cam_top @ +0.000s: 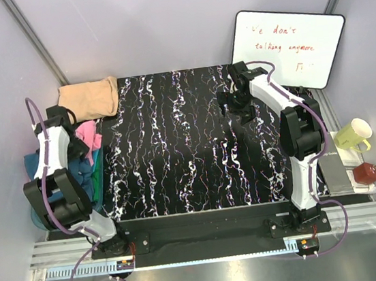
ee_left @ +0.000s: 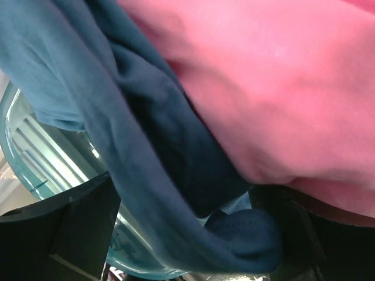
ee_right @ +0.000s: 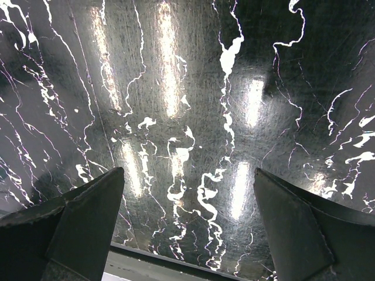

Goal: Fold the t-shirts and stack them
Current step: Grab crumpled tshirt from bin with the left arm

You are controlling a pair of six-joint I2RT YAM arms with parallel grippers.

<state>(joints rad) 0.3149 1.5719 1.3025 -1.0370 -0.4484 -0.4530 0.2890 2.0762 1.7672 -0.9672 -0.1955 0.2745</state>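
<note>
The left gripper (ee_left: 184,196) is spread apart, with a rumpled teal t-shirt (ee_left: 146,117) draped between its jaws beside a smooth pink t-shirt (ee_left: 281,88). The right gripper (ee_right: 188,172) is held agape over the glossy, white-veined black table (cam_top: 189,147). A folded tan t-shirt (cam_top: 89,98) is seen at the table's far-left corner.

On the whiteboard (cam_top: 289,46) I read red handwriting: "We don't talking anymore". The small mark beneath it is illegible to me.

Bright, even overhead light; lamp glare streaks on glossy table (ee_right: 170,76), right wrist view. Left wrist: t-shirts (ee_left: 263,88) v. close, blurry.
</note>
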